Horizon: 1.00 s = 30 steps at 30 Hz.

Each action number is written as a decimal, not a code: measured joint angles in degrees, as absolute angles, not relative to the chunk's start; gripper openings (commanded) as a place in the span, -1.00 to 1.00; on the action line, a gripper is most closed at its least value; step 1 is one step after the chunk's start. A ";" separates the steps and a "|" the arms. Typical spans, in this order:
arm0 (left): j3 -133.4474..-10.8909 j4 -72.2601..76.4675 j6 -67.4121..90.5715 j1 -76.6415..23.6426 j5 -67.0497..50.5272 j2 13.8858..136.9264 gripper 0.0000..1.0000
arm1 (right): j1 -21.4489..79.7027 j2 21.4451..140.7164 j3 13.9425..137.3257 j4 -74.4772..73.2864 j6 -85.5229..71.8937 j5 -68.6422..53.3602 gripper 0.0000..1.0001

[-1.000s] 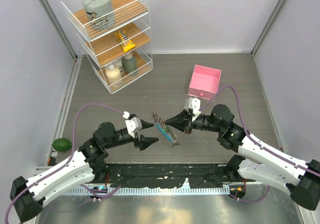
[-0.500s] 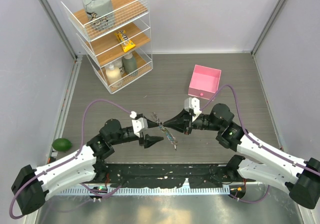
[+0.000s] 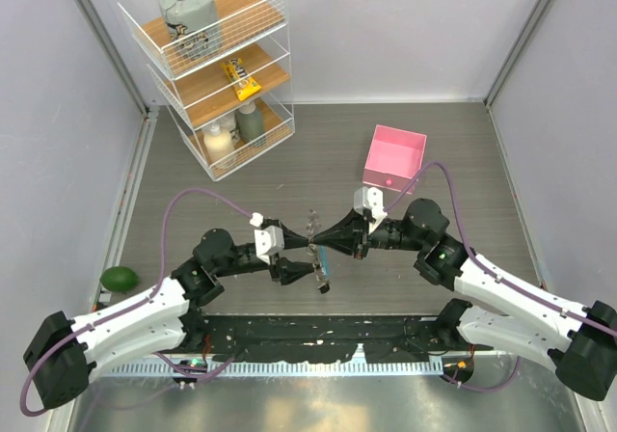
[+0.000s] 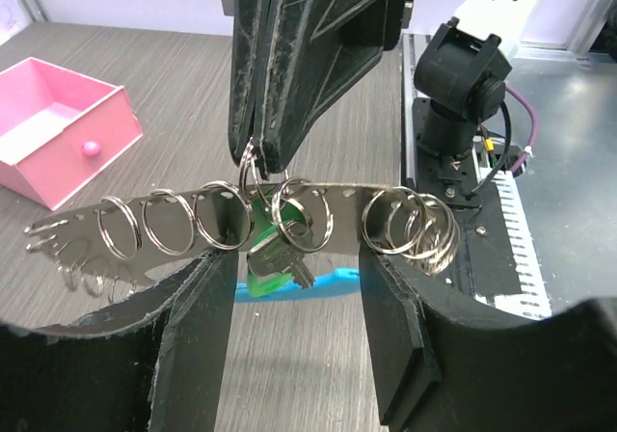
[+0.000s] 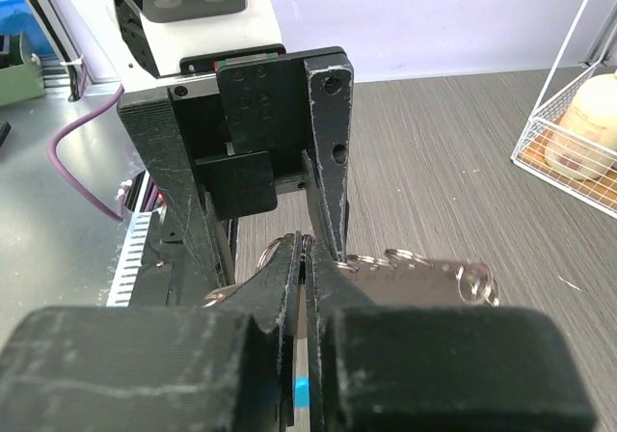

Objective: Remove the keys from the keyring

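Note:
The keyring is a flat silvery bar (image 4: pixel 174 210) carrying several split rings, held in the air between the two arms (image 3: pixel 310 226). A silver key with a green head (image 4: pixel 275 251) hangs from a middle ring. A curved blue strip (image 4: pixel 328 283) lies just under it. My right gripper (image 3: pixel 319 241) comes from the right and is shut on a ring at the bar's top edge (image 5: pixel 307 249). My left gripper (image 4: pixel 294 331) is open, its fingers (image 4: pixel 198 336) straddling the bar on either side of the green key (image 3: pixel 307 256). I cannot tell whether they touch the bar.
A pink square box (image 3: pixel 395 157) stands at the back right; it also shows in the left wrist view (image 4: pixel 58 128). A white wire shelf (image 3: pixel 217 66) with bottles and packets stands at the back left. A green round object (image 3: pixel 120 278) lies at the left edge.
My left gripper has moved right and now has its open fingers around the keyring. The keyring has turned in the right gripper, from slanting to nearly edge-on.

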State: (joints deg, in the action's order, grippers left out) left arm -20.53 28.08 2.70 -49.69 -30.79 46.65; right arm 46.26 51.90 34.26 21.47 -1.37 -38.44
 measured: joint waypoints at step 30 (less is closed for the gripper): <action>-26.09 11.14 1.06 -49.91 -26.15 37.69 -1.00 | 46.26 50.28 33.98 20.40 -1.08 -39.46 -0.89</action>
State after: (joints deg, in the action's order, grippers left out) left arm -26.09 11.14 1.06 -49.91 -26.15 37.69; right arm 46.26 50.28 33.98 20.40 -1.08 -39.46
